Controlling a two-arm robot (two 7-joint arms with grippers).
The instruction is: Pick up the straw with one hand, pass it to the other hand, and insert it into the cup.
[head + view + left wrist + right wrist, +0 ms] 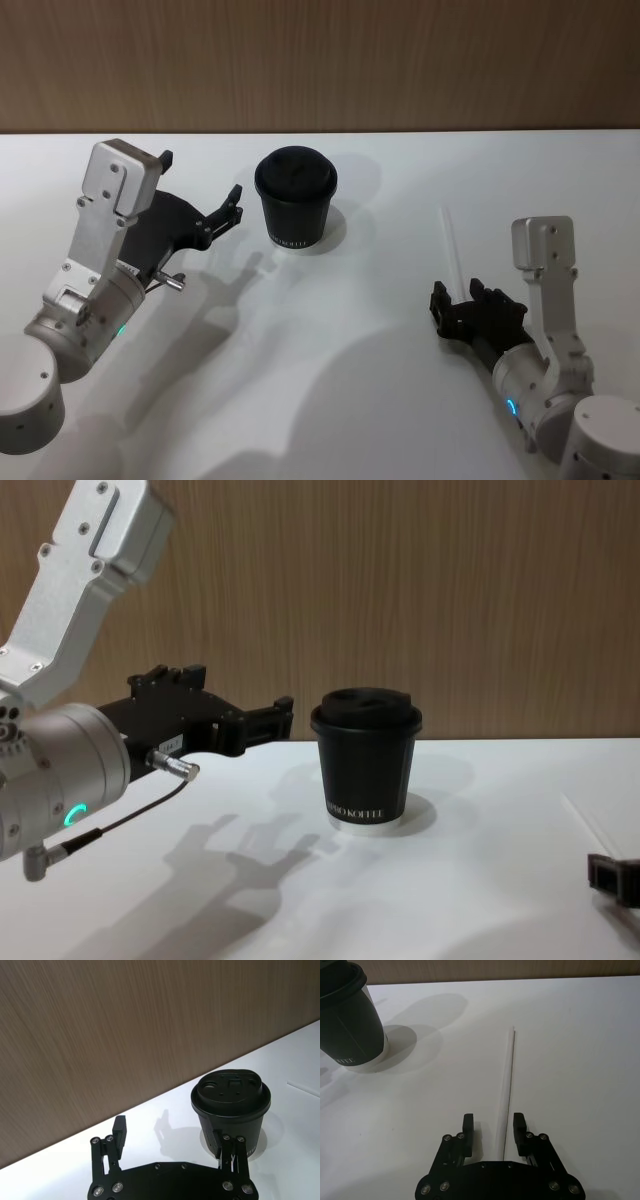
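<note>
1. White desk (340, 390), wood-panel wall (320, 60) behind.
2. One straw (507, 1080): flat on desk, near end between spread fingers of right hand (493, 1120).
3. One cup (295, 200): upright, lidded, beside left hand (200, 178), spread.

White tabletop (330, 400) — soft shadows on it; brown wood-grain wall (320, 60) behind.
</note>
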